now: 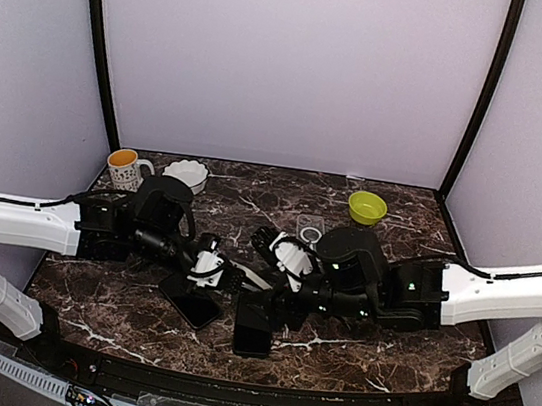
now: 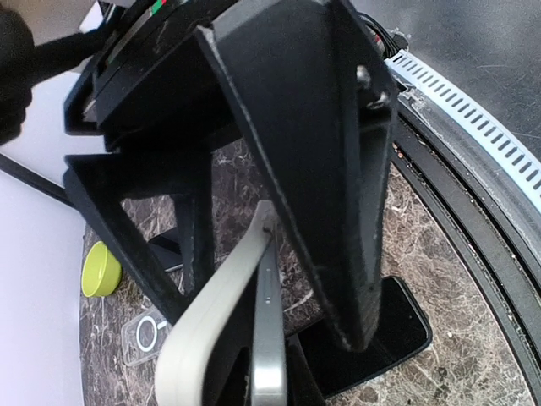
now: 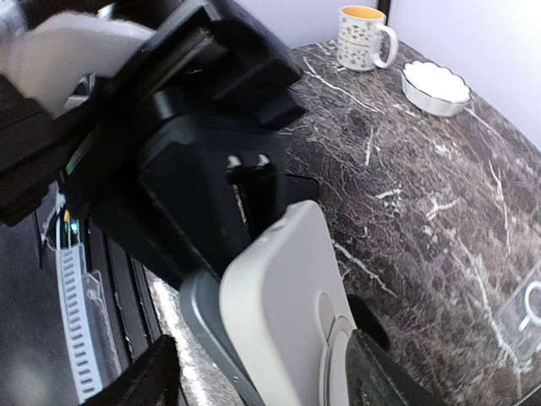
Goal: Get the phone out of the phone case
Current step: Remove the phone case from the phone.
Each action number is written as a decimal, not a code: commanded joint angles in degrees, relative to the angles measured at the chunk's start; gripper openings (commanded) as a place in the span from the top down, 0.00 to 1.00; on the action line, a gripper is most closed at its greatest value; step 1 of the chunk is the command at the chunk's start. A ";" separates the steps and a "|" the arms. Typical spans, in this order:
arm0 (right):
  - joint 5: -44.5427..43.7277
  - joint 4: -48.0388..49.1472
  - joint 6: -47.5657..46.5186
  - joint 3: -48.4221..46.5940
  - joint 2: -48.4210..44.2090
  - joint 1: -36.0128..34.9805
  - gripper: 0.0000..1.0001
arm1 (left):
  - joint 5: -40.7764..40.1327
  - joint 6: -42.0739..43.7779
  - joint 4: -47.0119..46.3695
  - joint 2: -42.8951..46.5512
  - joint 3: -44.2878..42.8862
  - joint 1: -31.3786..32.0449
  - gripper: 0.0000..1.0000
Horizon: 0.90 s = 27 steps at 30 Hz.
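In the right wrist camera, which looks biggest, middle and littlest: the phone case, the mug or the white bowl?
1. phone case, though it is nearest the camera.
2. mug and white bowl look about alike, so I won't rank them.

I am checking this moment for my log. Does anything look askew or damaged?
The pale phone case is bent away from the grey phone along one edge, so the phone sits partly out of it. Nothing looks spilled or broken.

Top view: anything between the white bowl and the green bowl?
Bare table between white bowl and green bowl in the top view; a clear case lies just nearer.
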State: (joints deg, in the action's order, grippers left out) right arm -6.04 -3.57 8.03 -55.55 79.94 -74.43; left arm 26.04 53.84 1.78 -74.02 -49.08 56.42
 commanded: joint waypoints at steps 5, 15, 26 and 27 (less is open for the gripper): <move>3.48 11.67 4.65 4.92 -7.68 1.64 0.25 | 3.59 1.02 -4.50 3.59 -2.75 0.17 1.00; 2.11 11.44 4.63 1.22 -3.75 2.32 0.30 | 4.60 0.21 -5.04 3.62 -2.77 0.17 1.00; -2.10 10.91 2.73 -0.10 -1.81 2.28 0.38 | 4.85 -0.26 -4.60 3.68 -2.80 0.13 1.00; -2.05 10.87 2.65 -0.13 -1.74 2.34 0.38 | 4.87 -0.29 -4.60 3.66 -2.74 0.19 1.00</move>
State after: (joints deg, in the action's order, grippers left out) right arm -4.78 6.00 11.44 -54.52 78.39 -72.44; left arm 28.27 53.78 0.93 -72.99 -49.58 56.40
